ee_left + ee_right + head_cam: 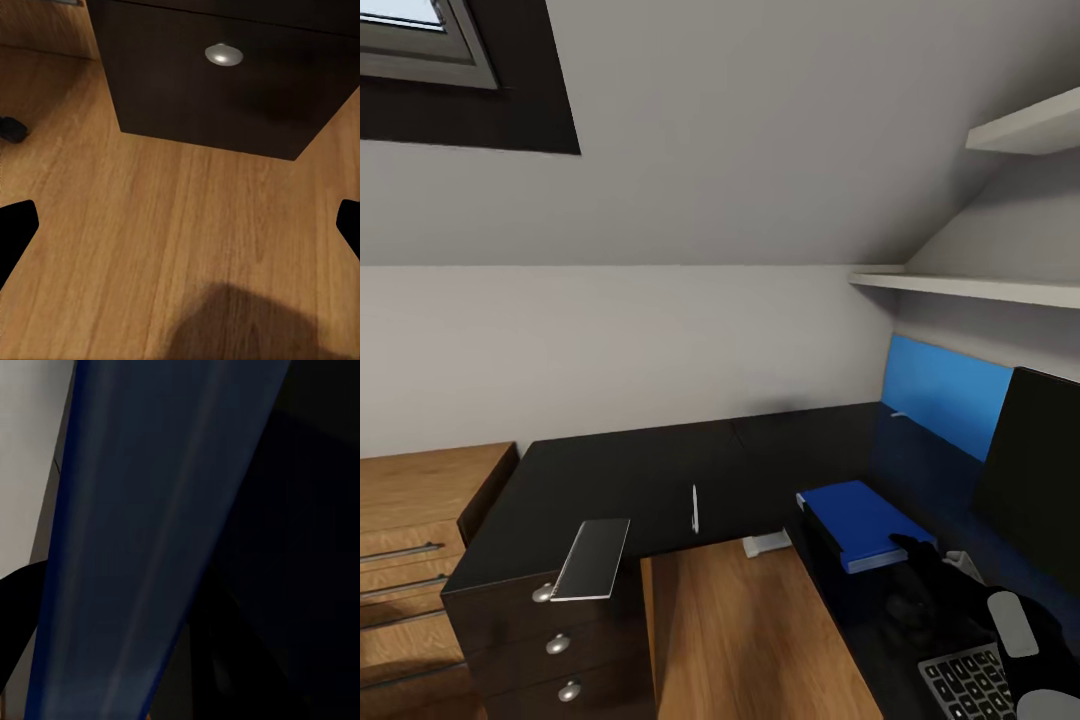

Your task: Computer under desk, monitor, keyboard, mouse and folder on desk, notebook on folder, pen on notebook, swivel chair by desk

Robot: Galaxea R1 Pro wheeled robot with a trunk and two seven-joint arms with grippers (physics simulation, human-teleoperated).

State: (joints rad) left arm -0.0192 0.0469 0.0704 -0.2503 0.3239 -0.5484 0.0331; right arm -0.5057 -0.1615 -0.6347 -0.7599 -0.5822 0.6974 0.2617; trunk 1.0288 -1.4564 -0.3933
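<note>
Looking down from the head camera, we saw the black L-shaped desk (660, 480) filling the middle of the picture, with its drawer unit (550, 640) and round silver knobs at about seven o'clock. The blue folder (860, 522) lay flat on the desk at about four o'clock, and the right gripper (920, 560) reached in from five o'clock with its dark fingers at the folder's near corner. In the right wrist view the folder (150, 540) ran as a broad blue band close before the camera, with dark finger shapes on either side of it; we thought the fingers were probably closed on it, but we could not tell for sure.

The keyboard (965, 685) showed at the five o'clock edge, just beside the right arm. The monitor (1035, 480) stood at three o'clock as a wide black slab, in front of a blue wall panel (945, 395). The pen (695, 508) lay on the desk near the centre, a thin pale stick pointing toward twelve o'clock. A flat grey rectangle (592, 560) sat at the desk's near edge above the drawers, at seven o'clock; we could not tell what it was. A light wooden dresser (410, 540) stood at eight o'clock.

In the left wrist view the left gripper (180, 225) hung with its two black fingertips (15, 232) spread wide apart and holding nothing, over the wooden floor (150, 225) near the drawer unit (225, 82).
</note>
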